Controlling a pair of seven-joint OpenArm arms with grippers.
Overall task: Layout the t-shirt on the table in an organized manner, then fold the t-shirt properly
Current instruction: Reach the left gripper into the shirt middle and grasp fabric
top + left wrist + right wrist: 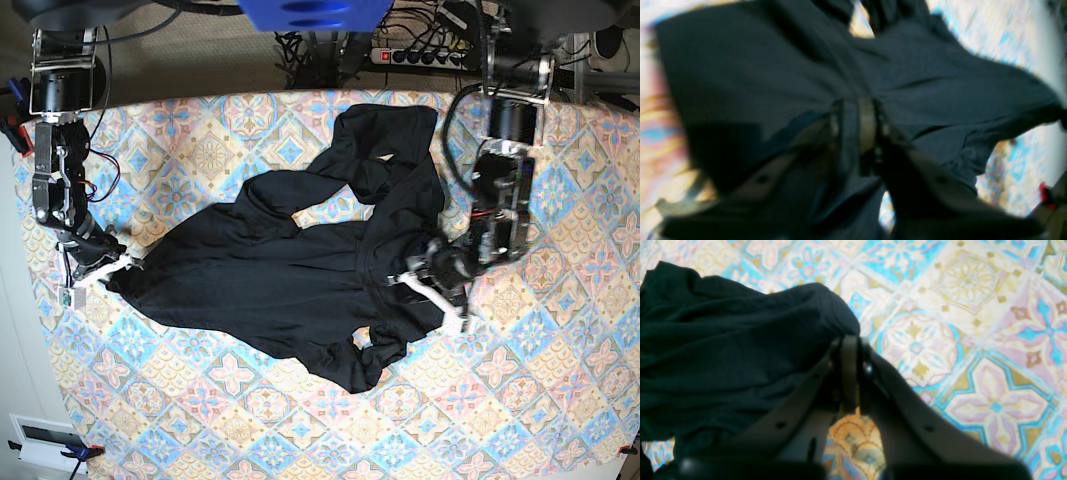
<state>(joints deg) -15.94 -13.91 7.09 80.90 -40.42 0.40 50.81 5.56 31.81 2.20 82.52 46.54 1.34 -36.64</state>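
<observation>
- Left wrist view: the picture is smeared, but the left gripper point(858, 113) shows its two jaws drawn close with the t-shirt point(773, 73) lying below them, so it appears to be holding no cloth. Black fabric fills nearly the whole frame and fans away from the jaws; the patterned table point(1000, 30) shows only round the t-shirt's edges.
- Right wrist view: the right gripper point(850, 346) has its jaws pressed together on the very edge of the t-shirt point(723, 350), which lies in soft ridges to one side of the fingers. On the other side of the gripper the table point(973, 323) is bare tile pattern.
- Base view: the t-shirt point(290, 270) sprawls across the middle of the table point(500, 400), rumpled, with a long sleeve looping toward the far edge and folds doubled over on the side of the left gripper point(435, 275). The right gripper point(100, 265) holds the opposite tip of the garment, near the table's side edge.
- Step in hand, as I judge it: laying out, not yet folding. Only the right arm holds an end, and the cloth between the two arms is partly drawn out.
- The next move calls for spreading the ends apart and flattening the doubled part beside the left gripper, then freeing the sleeve; pulling too hard may slip the thin pinch at the right gripper.
</observation>
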